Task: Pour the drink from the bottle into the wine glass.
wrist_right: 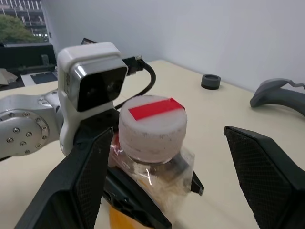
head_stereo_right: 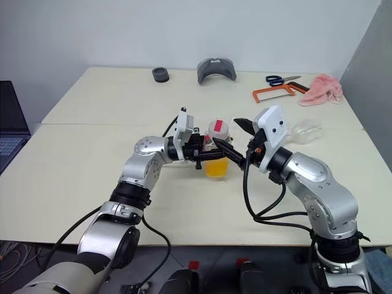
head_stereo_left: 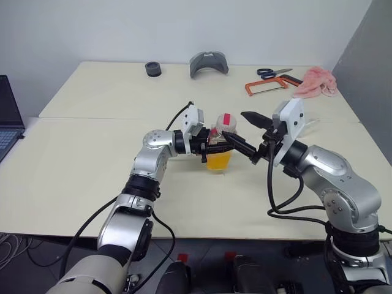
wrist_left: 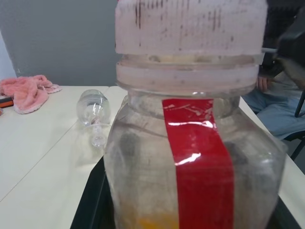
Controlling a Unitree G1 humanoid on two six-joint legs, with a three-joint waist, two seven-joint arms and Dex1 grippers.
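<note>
Bottle (head_stereo_left: 218, 147) clamped in left gripper (head_stereo_left: 215, 146) — right gripper (head_stereo_left: 250, 136) wide, at its cap.

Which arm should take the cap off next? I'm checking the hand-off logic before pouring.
Probably the right. The right gripper stands open with its fingers either side of the cap, while the left gripper is shut on the bottle, steadying it upright on the table.

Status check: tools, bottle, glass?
Left tool shut on bottle, upright, cap on. Right tool open around cap. Wine glass lying on its side.
</note>
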